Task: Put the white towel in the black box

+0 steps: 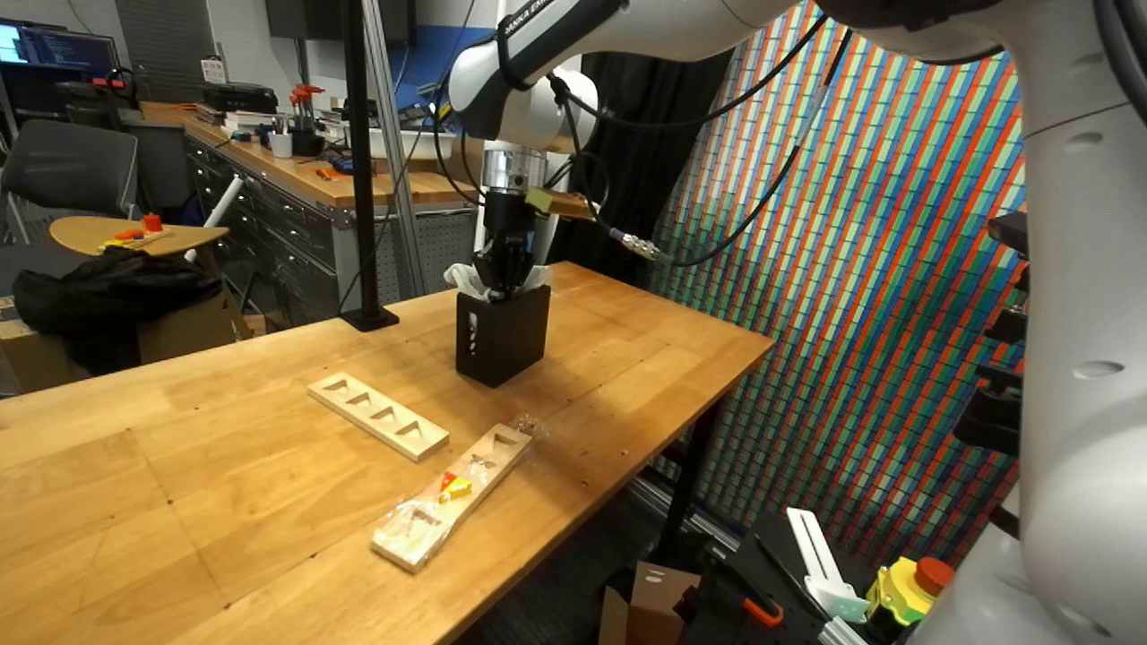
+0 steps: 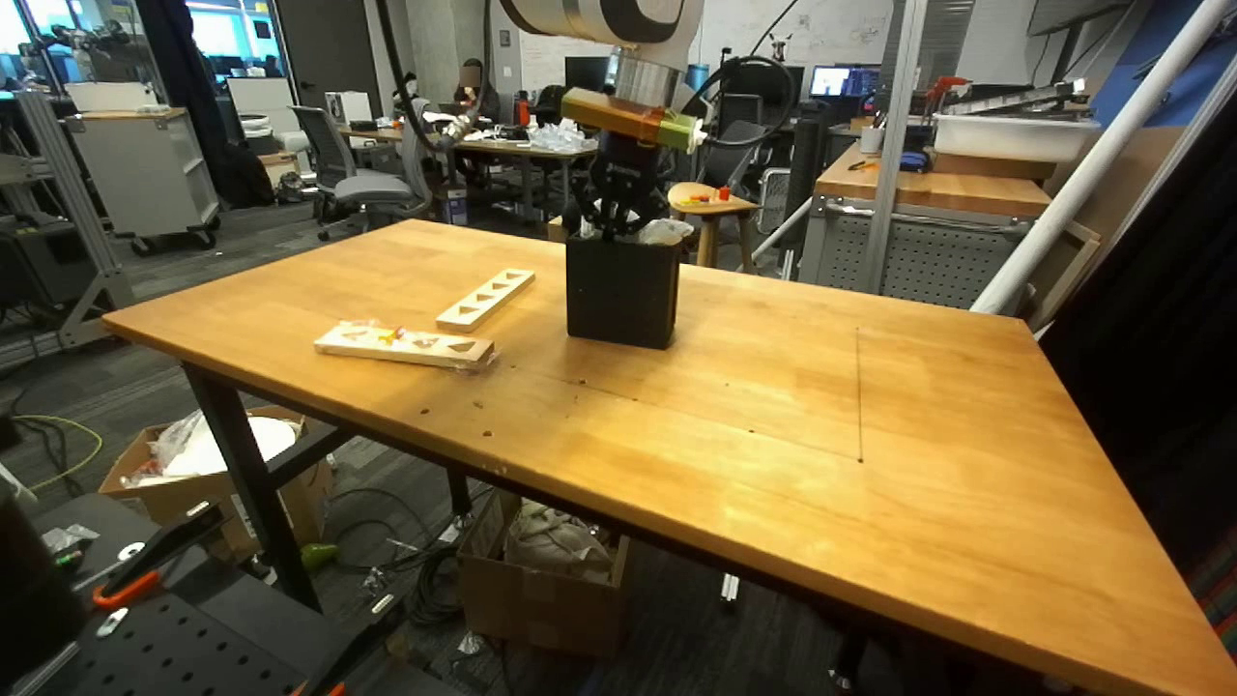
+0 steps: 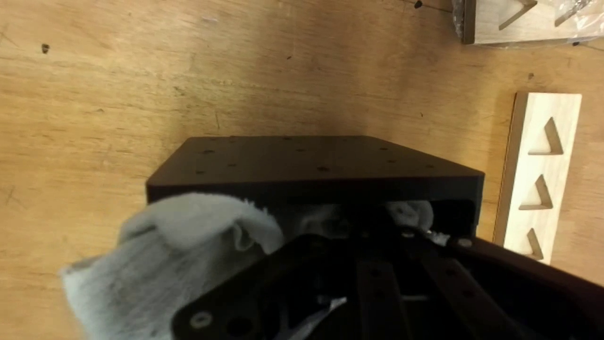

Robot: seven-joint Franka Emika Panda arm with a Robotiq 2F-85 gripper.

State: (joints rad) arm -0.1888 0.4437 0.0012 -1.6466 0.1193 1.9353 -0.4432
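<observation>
Reaching down into the upright black box (image 3: 306, 163), the fingers (image 1: 504, 267) are pressed together; their tips are hidden, so I cannot tell whether they pinch any cloth. The white towel (image 3: 155, 274) is partly in the box. The wrist view alone looks into the opening, where folds lie beside the fingers, and shows a large flap spilling past the rim toward eight o'clock. In an exterior view, the towel (image 1: 464, 279) rises above the rim at nine and three o'clock from the fingers; in an exterior view, the towel (image 2: 665, 232) shows at four o'clock. On the surface (image 2: 773, 406), a bare wooden strip (image 3: 542, 174) lies at three o'clock from the box in the wrist view; a plastic-wrapped strip (image 1: 448, 506) is cut off there at two o'clock, while both exterior views show it whole, bearing red and yellow pieces (image 1: 458, 489). Farther out, a red button (image 1: 934, 576) shows at four o'clock in an exterior view; in an exterior view, a carton (image 2: 536, 609) stands beneath the surface.
</observation>
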